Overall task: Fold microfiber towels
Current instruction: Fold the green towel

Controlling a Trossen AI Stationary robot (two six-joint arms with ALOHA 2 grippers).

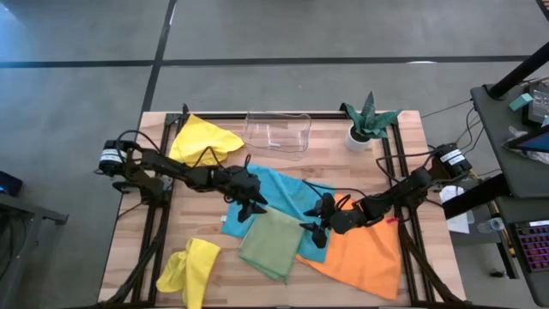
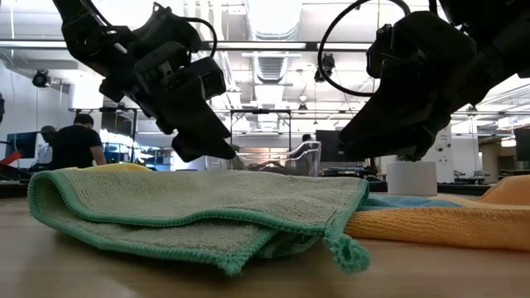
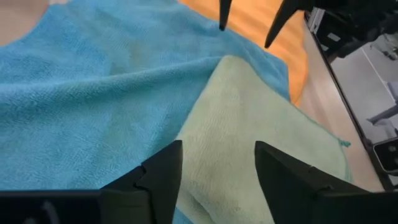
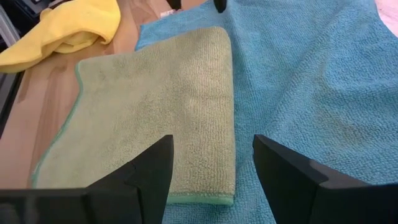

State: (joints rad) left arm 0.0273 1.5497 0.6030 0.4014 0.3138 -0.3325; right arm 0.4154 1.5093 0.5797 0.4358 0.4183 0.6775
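The sage green towel (image 1: 271, 243) lies folded near the middle of the wooden table (image 1: 129, 257), its upper edge overlapping the turquoise blue towel (image 1: 283, 193), which is spread flat beneath it. The orange towel (image 1: 360, 257) lies spread just beside the green one on the right side of the table, partly under the blue one's corner. One bright yellow towel (image 1: 204, 140) sits crumpled at the far left corner, and a second yellow towel (image 1: 189, 270) lies bunched at the near left edge. The left gripper (image 1: 250, 209) hovers over the blue towel at the green towel's upper left corner, its fingers (image 3: 163, 174) spread apart and holding nothing. The right gripper (image 1: 313, 225) hovers at the green towel's right edge, where green and blue meet, its fingers (image 4: 152, 168) also spread with nothing between them. A clear plastic tray (image 1: 279, 130) and a small potted plant (image 1: 367, 120) stand along the far edge.
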